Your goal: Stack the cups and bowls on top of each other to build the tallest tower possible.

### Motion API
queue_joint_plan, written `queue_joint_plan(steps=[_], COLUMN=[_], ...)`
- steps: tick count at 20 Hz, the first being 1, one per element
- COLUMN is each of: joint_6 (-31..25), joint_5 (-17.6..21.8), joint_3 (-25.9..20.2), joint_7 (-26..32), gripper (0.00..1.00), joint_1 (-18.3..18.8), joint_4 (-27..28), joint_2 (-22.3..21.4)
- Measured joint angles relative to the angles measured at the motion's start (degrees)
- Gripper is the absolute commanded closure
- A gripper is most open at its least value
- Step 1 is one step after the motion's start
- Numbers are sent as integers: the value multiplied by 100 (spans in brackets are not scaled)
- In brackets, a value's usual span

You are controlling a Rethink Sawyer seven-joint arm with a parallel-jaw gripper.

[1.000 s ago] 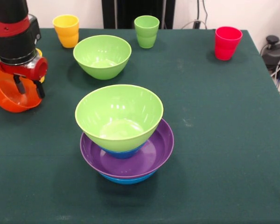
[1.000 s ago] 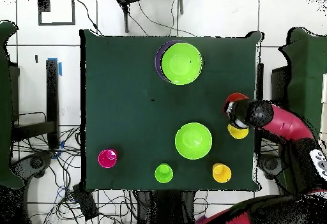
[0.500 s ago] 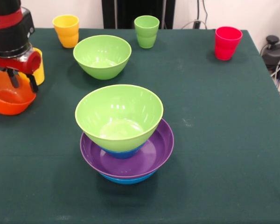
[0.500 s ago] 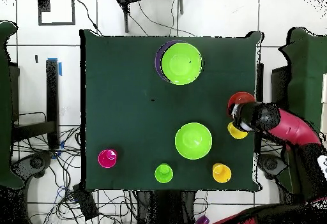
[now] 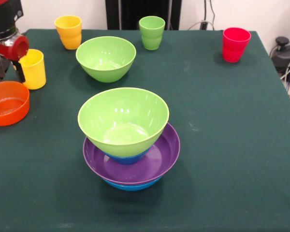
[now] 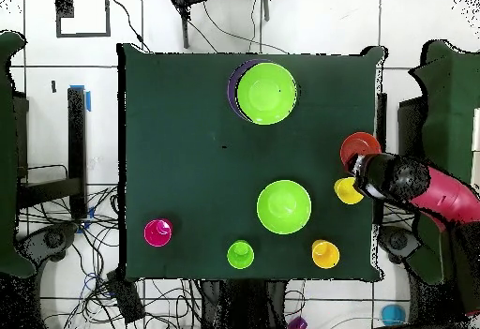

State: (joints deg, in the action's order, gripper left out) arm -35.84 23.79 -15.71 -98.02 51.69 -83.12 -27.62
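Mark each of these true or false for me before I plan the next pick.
1. The tower has a light green bowl on top. True.
2. The orange bowl sits on the tower. False: it rests on the table at the edge, apart from the tower.
3. The red cup is nested in a bowl. False: it stands alone on the table.
4. A second light green bowl stands unstacked. True.
5. The pincer holds the yellow cup. False: the cup stands on the table.

Dark green table; white wall behind; cables on tiled floor.
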Motion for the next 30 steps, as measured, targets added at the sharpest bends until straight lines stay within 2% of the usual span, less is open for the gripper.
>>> queue_joint_plan(steps=[30], joint_6=[0], joint_5=[39], joint_3=[-299], joint_7=[0], gripper=[0], joint_1=[13], joint_4=[1], joint_2=[211])
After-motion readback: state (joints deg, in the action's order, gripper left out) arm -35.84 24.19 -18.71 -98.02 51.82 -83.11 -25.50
